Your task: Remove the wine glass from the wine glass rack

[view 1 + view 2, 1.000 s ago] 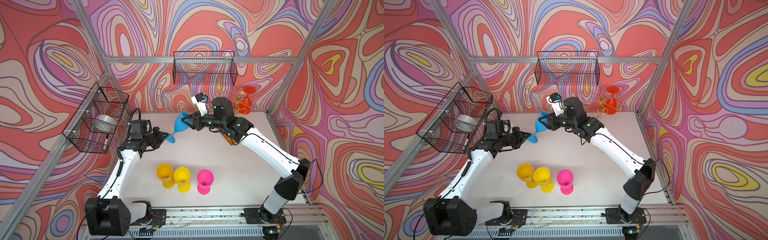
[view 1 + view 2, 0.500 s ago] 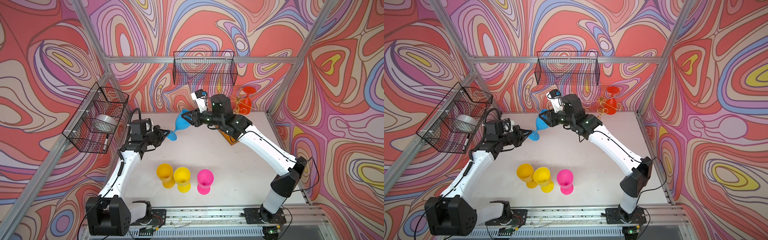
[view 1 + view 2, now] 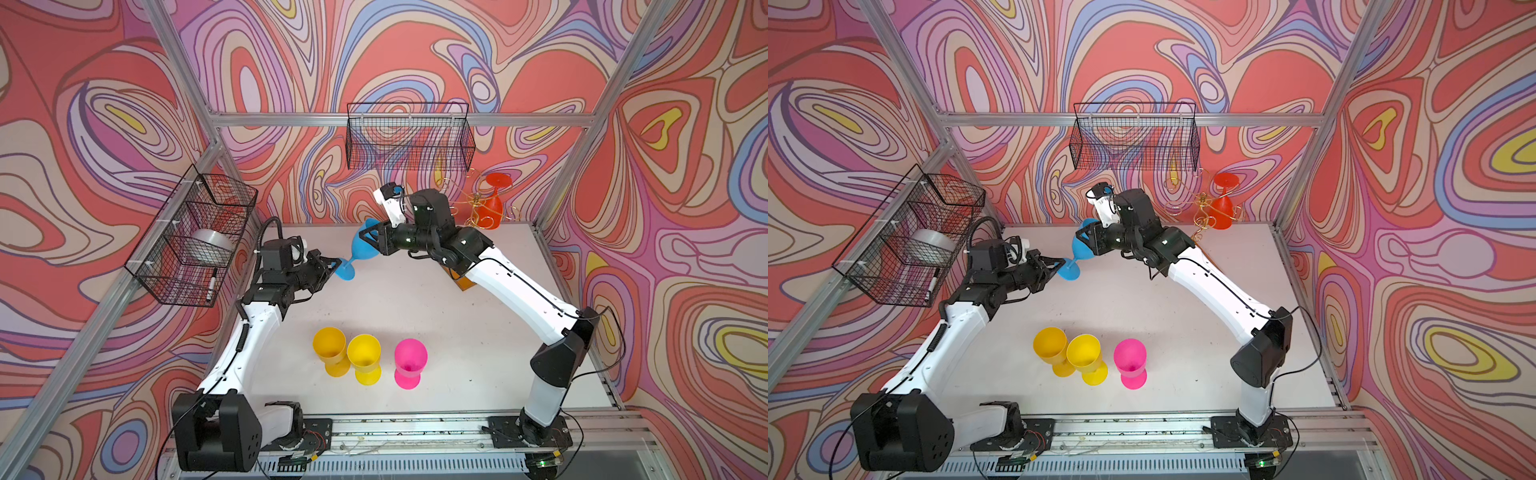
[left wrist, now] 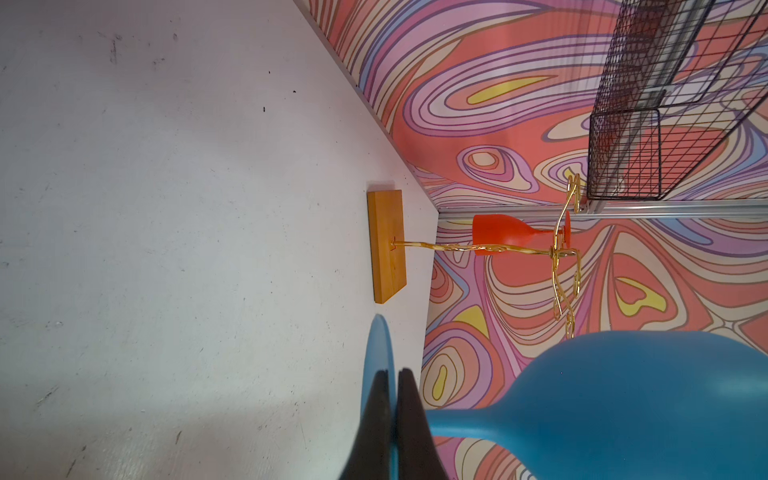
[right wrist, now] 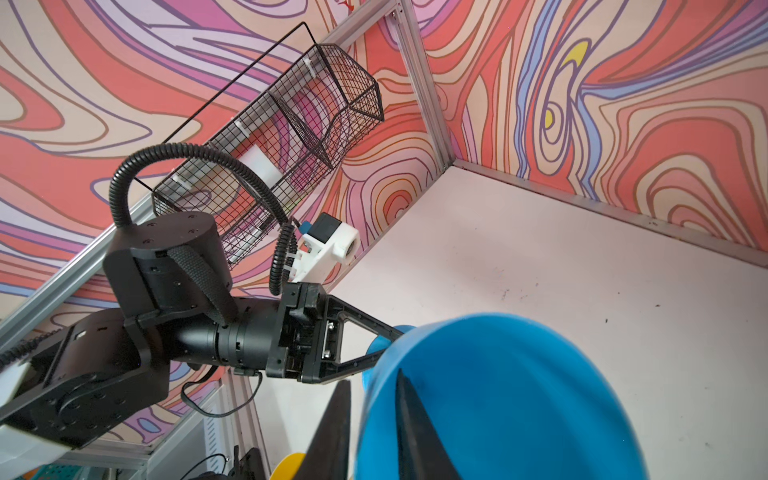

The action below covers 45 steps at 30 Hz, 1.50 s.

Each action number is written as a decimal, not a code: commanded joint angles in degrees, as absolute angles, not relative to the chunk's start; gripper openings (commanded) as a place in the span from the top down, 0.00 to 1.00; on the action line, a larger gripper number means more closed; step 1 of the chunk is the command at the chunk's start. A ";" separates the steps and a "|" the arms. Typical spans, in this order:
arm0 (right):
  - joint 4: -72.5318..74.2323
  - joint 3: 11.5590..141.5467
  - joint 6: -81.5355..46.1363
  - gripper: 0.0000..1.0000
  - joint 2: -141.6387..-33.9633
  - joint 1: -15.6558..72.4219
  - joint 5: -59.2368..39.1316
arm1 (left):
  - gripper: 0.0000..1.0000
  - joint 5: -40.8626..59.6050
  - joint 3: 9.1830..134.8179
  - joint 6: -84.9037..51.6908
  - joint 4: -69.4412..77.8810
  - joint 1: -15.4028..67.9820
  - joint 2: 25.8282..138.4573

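Observation:
A blue wine glass point(image 3: 365, 249) hangs tilted above the table's back left, held at both ends. My left gripper point(image 3: 335, 263) is shut on the flat foot of the glass, which shows edge-on between the fingers in the left wrist view point(image 4: 392, 372). My right gripper point(image 3: 368, 235) pinches the bowl's rim, one finger inside the bowl and one outside point(image 5: 372, 376). The wine glass rack point(image 3: 471, 202), gold wire on an amber base point(image 4: 386, 245), stands at the back right. A red wine glass point(image 3: 491, 208) hangs upside down on it.
Two yellow glasses point(image 3: 330, 347) point(image 3: 364, 355) and a pink glass point(image 3: 410, 359) stand upright near the front middle. One black mesh basket point(image 3: 409, 137) hangs on the back wall. Another point(image 3: 195, 237) on the left wall holds a silver roll and a marker.
My right gripper's fingers have closed onto the blue glass's rim, and that arm has edged left. The left gripper has kept its grip on the foot.

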<state>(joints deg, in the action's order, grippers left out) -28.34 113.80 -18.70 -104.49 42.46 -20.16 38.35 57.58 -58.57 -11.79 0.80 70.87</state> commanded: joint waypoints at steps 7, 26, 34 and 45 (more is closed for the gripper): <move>-28.83 114.72 -16.85 1.00 -104.69 43.96 -19.33 | 0.82 38.27 57.72 -56.02 -11.01 0.18 69.08; -29.44 110.05 -6.23 1.00 -102.91 49.15 -7.88 | 0.00 9.91 70.89 -34.80 -36.40 0.11 68.18; -31.55 110.10 0.20 1.00 -105.98 54.69 -0.87 | 0.00 4.76 76.40 -31.77 -39.76 -0.54 78.17; -36.20 108.95 3.24 1.00 -108.97 58.18 1.86 | 0.00 14.19 75.23 -33.26 -36.71 -4.73 88.84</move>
<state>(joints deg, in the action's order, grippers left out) -34.76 109.54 1.87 -108.57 57.95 0.10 10.63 75.53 -33.39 -36.82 -3.49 87.39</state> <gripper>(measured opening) 0.049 0.998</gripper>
